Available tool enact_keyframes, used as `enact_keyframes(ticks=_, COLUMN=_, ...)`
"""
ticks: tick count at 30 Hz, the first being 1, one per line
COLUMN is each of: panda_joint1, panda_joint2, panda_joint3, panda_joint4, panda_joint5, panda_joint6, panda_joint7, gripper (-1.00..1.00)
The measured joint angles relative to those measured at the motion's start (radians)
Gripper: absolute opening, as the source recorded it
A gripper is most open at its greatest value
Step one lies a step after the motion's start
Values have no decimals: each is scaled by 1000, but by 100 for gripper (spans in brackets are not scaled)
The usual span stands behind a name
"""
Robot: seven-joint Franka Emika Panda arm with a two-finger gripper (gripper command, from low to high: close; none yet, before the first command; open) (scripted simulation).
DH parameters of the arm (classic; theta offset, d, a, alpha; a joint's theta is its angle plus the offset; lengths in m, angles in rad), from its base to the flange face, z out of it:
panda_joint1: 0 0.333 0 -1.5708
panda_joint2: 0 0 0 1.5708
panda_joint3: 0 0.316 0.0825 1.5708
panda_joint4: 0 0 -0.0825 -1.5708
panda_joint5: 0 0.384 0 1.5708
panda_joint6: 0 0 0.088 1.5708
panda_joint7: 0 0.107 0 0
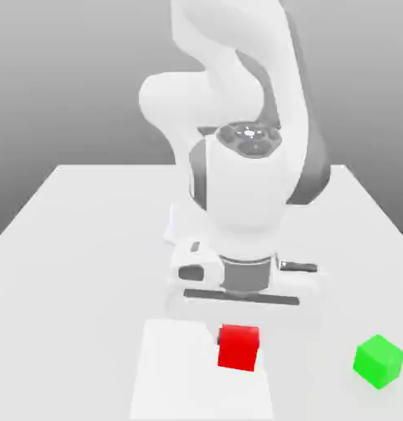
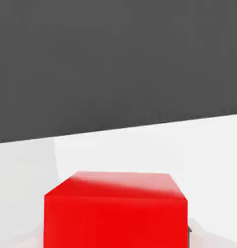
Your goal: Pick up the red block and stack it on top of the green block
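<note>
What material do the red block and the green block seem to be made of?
Red block: probably plastic or painted wood, since its flat faces show no grain, only a pale sheen on top. Green block: a similar look, uniform matte colour with sharp edges. The material stays uncertain.

one red block point(image 1: 238, 347), one green block point(image 1: 378, 360), one table point(image 1: 81, 247).

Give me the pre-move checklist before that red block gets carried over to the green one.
1. Claw shut on the red block: ok.
2. Red block sits square in the grip: ok in the hand view.
3. Red block lifted off the table: cannot tell.
4. Green block top face bare: ok.
5. Green block apart from the red block, toward the exterior view's right: ok.
6. Nothing between the two blocks: ok.
</note>
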Motion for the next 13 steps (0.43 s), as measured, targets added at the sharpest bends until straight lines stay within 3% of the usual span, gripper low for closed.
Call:
enact_keyframes(ticks=5, panda_joint1=141, panda_joint2=16, panda_joint3=123, panda_joint4=61, panda_joint5=-41, panda_joint6=-49, panda_joint7=42, gripper=-100)
enact_keyframes(ticks=9, panda_joint1=211, panda_joint2=142, panda_joint3=96, panda_joint4=86, panda_joint5=-136, panda_joint6=47, panda_joint7=112, gripper=-100)
enact_keyframes(ticks=10, panda_joint1=222, panda_joint2=166, panda_joint3=85, panda_joint4=88, panda_joint5=-152, panda_joint6=67, panda_joint7=124, gripper=100)
enact_keyframes(ticks=13, panda_joint1=222, panda_joint2=166, panda_joint3=85, panda_joint4=88, panda_joint5=-152, panda_joint6=67, panda_joint7=124, gripper=100)
